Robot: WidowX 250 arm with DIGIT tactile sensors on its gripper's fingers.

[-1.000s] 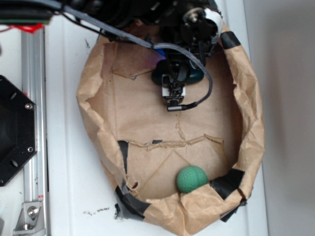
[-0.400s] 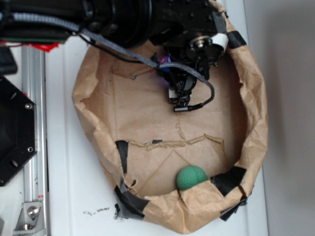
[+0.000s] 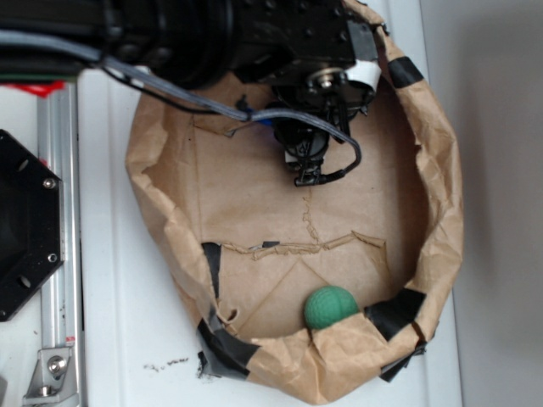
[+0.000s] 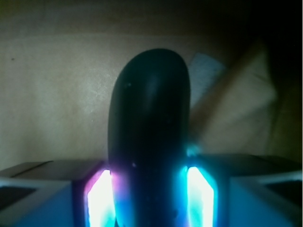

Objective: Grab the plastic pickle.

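In the wrist view the plastic pickle [image 4: 149, 118], dark teal-green and smooth with a rounded end, stands between my two lit pads [image 4: 100, 198]. My gripper [image 4: 150, 201] is shut on its lower part, and brown paper lies behind it. In the exterior view my gripper [image 3: 301, 148] points down into the far part of the paper bag. The black arm hides the pickle there.
The crumpled brown paper bag [image 3: 437, 212], patched with black tape, forms a raised rim all round. A light green textured ball [image 3: 331, 307] lies at its near edge. A metal rail [image 3: 55, 212] and a black plate [image 3: 21, 225] stand to the left on the white table.
The arm has shifted slightly over the bag's far rim and now covers the pickle, which showed beside the gripper one second ago. The bag's rim has shifted slightly. The ball has not moved.
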